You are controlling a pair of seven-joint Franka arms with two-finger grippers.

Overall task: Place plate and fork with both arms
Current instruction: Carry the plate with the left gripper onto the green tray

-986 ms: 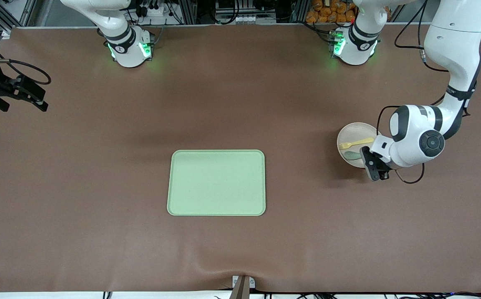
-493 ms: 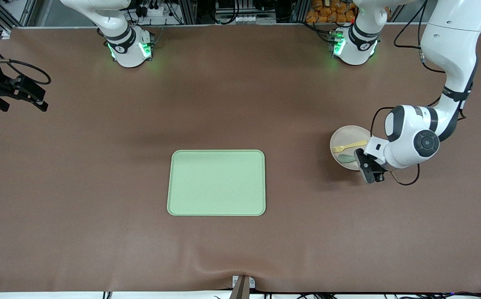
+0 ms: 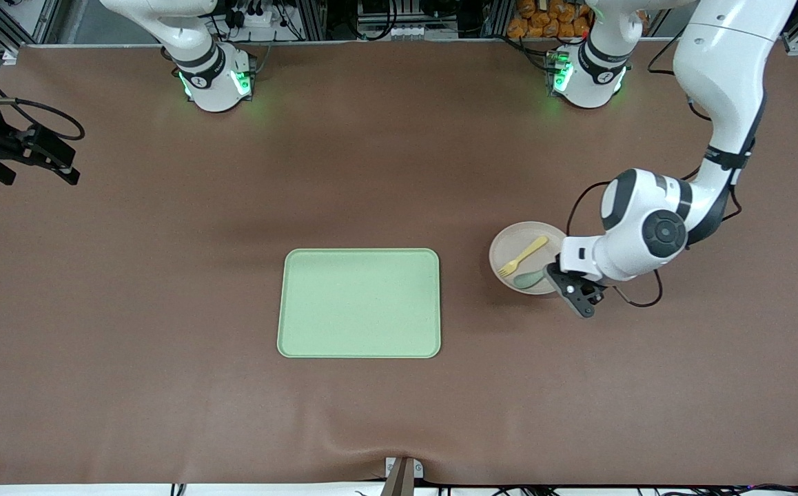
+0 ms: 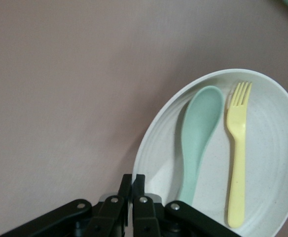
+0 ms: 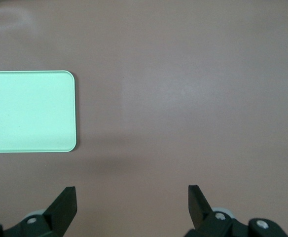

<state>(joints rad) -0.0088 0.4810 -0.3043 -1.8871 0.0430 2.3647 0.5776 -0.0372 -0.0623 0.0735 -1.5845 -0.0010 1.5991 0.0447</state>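
Left arm bent down low, left hand clamped on the rim of the plate, toward the left arm's end of the desk, between there and the tray. Fork and spoon lie side by side in the plate (not touching). Right hand waits, fingers spread wide, holding nothing, over bare desk at the right arm's end.

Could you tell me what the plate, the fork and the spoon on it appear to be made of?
Plate: likely matte speckled plastic or melamine, off-white, faint concentric rings. Fork: probably moulded plastic, uniformly pale yellow, dull. Spoon: seemingly similar plastic, grey-green, soft sheen.
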